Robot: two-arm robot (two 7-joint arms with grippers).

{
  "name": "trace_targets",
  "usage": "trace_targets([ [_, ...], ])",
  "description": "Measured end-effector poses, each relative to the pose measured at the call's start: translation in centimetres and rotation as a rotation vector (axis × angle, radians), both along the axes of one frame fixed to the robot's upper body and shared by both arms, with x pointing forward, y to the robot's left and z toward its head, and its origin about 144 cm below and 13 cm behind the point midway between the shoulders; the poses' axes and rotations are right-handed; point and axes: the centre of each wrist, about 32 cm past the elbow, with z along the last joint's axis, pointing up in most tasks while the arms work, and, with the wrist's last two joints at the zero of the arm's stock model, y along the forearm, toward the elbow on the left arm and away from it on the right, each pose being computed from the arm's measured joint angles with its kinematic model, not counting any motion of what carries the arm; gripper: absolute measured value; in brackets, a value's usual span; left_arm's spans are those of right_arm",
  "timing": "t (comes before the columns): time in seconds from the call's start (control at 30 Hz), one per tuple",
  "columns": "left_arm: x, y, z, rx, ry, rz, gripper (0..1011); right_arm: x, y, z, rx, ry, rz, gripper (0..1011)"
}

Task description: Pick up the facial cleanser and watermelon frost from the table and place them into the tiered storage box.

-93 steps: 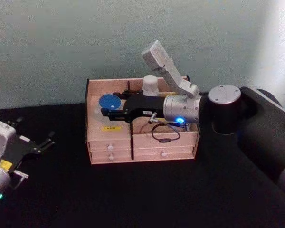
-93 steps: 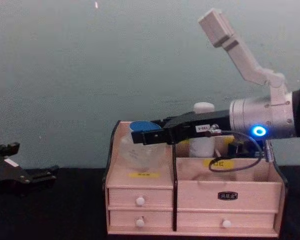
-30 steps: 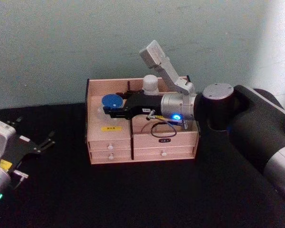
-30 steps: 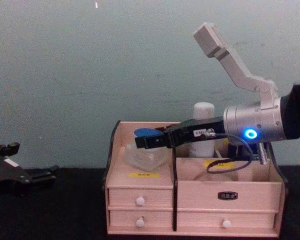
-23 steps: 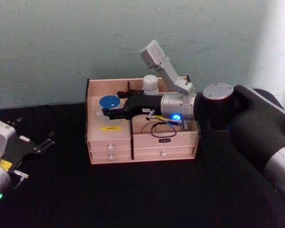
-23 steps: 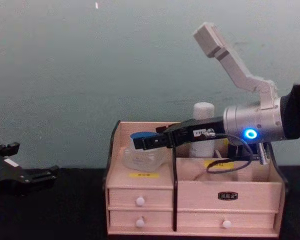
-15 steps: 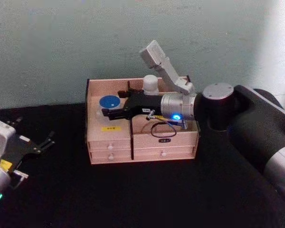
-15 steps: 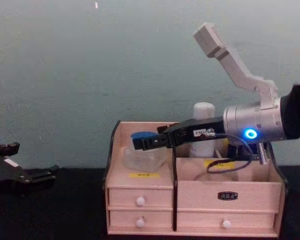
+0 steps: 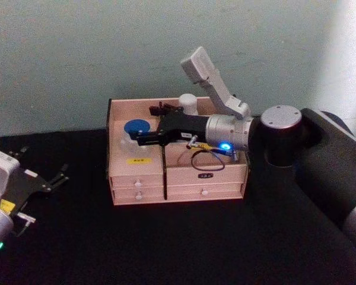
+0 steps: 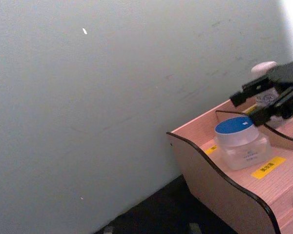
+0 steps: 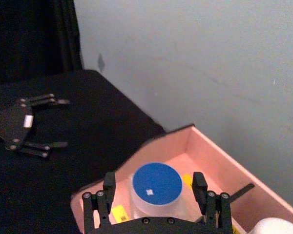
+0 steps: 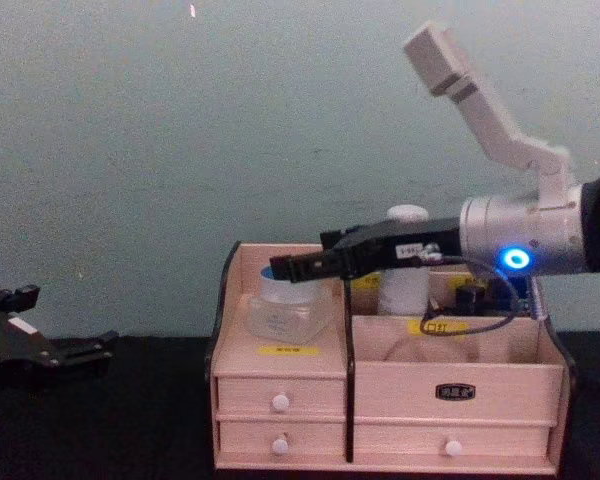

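While the watermelon frost (image 9: pixel 136 128) sits in the tiered storage box's (image 9: pixel 177 177) left compartment (near its wall), the right gripper (image 11: pixel 152 187) hovers above, jaws spread.

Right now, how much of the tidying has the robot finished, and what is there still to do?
Both items look put away. The facial cleanser stands in a rear compartment of the tiered storage box. The watermelon frost sits in the box's left compartment. The right gripper hangs open above the jar, its fingers apart from the lid. The left gripper rests open over the table, off to the left. What seems left: drawing the right arm away.
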Motion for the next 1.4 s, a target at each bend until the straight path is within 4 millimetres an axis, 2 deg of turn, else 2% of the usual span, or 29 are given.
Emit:
trace_targets([
  [0.27,0.0,0.0,0.0,0.000,0.000,0.000,1001,-2.6,-1.3,1.3,0.044,-0.061,0.041,1000],
  [0.37,0.0,0.0,0.0,0.000,0.000,0.000,1001,-4.4,-2.5,1.7,0.068,-0.069,0.066,1000],
  [0.77,0.0,0.0,0.0,0.000,0.000,0.000,1001,-9.1,-6.5,0.9,0.079,-0.042,0.113,1000],
  [0.97,0.0,0.0,0.0,0.000,0.000,0.000,1001,-9.6,-7.1,0.8,0.058,-0.029,0.076,1000],
  [1.4,0.0,0.0,0.0,0.000,0.000,0.000,1001,-9.7,-8.8,0.2,-0.013,0.003,-0.158,1000],
])
